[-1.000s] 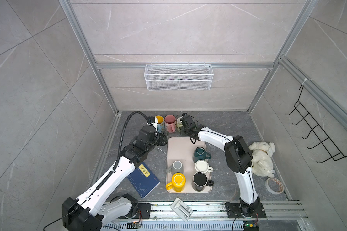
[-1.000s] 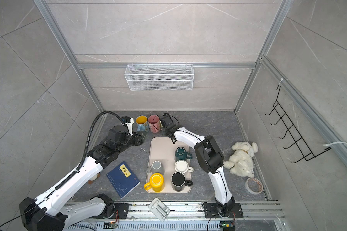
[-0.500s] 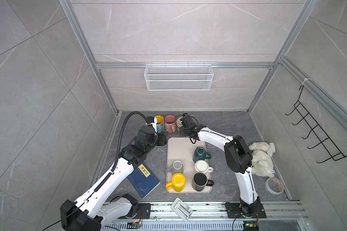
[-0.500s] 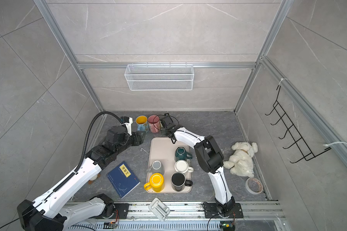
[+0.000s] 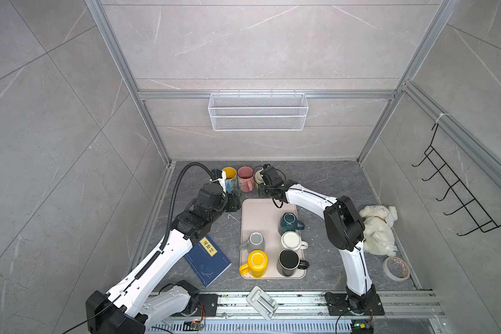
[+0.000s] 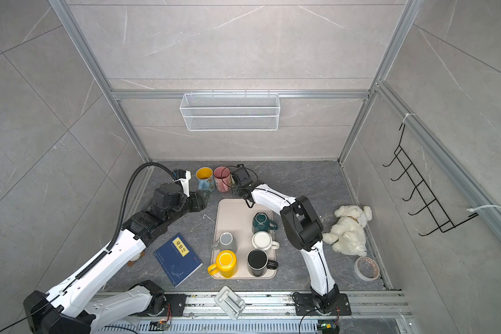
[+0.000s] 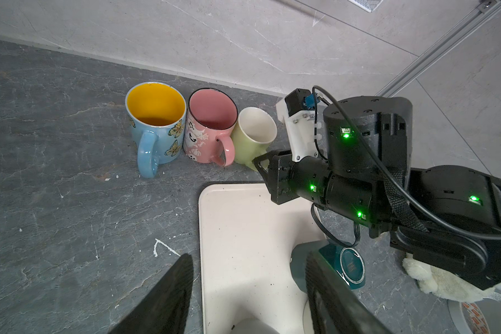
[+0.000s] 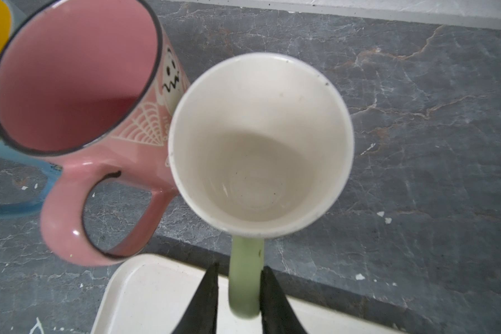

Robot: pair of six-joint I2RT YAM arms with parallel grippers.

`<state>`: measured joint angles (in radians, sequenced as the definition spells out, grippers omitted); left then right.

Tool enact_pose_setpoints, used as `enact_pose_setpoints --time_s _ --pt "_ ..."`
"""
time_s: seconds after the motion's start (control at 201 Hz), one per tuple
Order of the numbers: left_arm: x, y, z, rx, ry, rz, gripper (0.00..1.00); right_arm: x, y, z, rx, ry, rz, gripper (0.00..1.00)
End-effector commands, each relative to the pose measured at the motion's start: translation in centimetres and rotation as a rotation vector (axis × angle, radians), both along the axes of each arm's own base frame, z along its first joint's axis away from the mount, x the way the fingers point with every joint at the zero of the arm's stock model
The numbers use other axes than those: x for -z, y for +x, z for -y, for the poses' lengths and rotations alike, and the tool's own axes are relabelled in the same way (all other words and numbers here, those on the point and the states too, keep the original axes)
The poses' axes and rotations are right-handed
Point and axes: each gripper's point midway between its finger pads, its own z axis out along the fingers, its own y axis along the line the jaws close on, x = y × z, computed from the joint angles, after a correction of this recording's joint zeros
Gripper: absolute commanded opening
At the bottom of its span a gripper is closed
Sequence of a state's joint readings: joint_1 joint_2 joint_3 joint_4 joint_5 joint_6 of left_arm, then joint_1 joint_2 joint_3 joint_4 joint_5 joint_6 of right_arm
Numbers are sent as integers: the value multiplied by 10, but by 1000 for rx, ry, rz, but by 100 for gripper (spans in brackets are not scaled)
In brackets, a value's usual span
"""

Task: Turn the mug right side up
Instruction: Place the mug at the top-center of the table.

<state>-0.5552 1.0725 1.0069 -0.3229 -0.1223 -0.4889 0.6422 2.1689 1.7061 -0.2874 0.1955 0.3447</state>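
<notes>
Grey tabletop (image 8: pixel 417 115); right wrist alone shows pincer (image 8: pixel 239 266) straddling mug handle (image 8: pixel 245 292).

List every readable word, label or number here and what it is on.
No text reads clearly.
Yellow label on dark blue hardcover book: Chinese characters, too small to read.
Round stamp on upturned teal ceramic mug, on its base: blurred.
Print on pink ghost-patterned mug: no legible lettering.
Red print on beige tape roll: blurred.
</notes>
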Motion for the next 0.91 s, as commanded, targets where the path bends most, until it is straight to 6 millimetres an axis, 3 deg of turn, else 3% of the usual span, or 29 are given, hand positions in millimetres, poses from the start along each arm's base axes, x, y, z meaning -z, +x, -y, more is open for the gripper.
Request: enact_pose_setpoints --time_s 0.0,0.289,0.513,0.901 --pt "-8 -2 -4 -9 -15 17 64 -31 -5 -1 -1 17 36 30" --pt "-6 -2 -1 2 -25 9 65 -73 -24 11 -25 62 113 45" --pt "-4 -3 -4 -11 -25 3 65 -104 -57 37 -7 91 106 63" --pt "27 8 7 -17 -29 -82 63 -138 -128 100 103 365 -62 64"
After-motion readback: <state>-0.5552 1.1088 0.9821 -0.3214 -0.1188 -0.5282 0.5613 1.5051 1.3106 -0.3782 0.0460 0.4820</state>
